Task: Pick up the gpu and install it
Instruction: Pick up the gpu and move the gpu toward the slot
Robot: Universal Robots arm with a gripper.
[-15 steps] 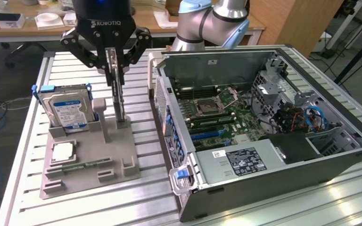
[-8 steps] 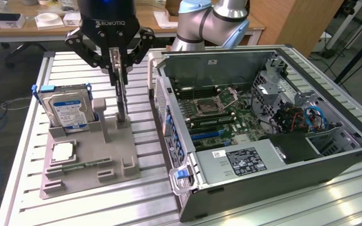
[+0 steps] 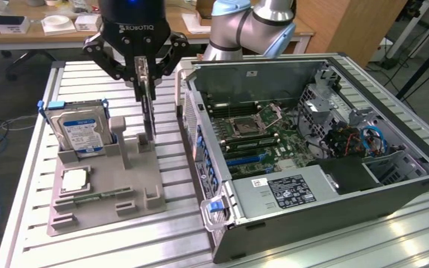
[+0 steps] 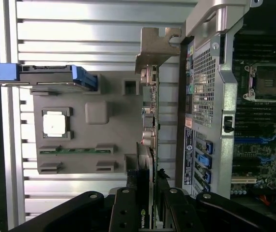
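The gpu (image 3: 148, 109) is a thin black card seen edge-on, hanging upright under my gripper (image 3: 143, 78), which is shut on its top edge. Its lower edge hangs in the air, clear of the grey holder (image 3: 136, 184). In the wrist view the gpu (image 4: 147, 121) runs away from my gripper (image 4: 145, 205), with its silver bracket (image 4: 155, 48) at the far end. The open computer case (image 3: 311, 139) lies at the exterior view's right of the card, motherboard (image 3: 259, 134) exposed.
On the grey holder stand a hard drive (image 3: 84, 125) with a blue-white label, a CPU (image 3: 75, 180) and a green memory stick (image 3: 99, 196). The case's rear wall (image 4: 210, 96) stands close beside the card. Everything sits on a slatted aluminium table (image 3: 95, 245).
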